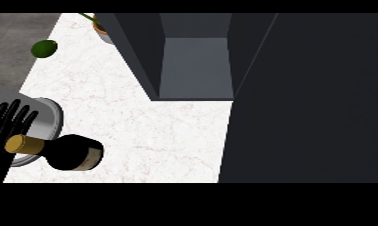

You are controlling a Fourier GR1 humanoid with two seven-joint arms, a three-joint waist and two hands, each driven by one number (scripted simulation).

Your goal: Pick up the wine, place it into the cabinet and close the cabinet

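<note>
The wine bottle (70, 152), dark with a gold-capped neck, stands on the white marble counter at the lower left. My left hand (15, 120) shows at the left edge, just behind the bottle's neck, fingers straight and raised, holding nothing. The dark grey cabinet (196, 65) stands open at the top centre, its inside bare. Its open door (303, 100) fills the right side of the view. My right hand does not show.
A round grey plate (49, 118) lies at the left edge beside the bottle. A green fruit (44, 48) sits at the far left near the counter's edge. A potted plant (102, 28) stands behind the cabinet's left wall.
</note>
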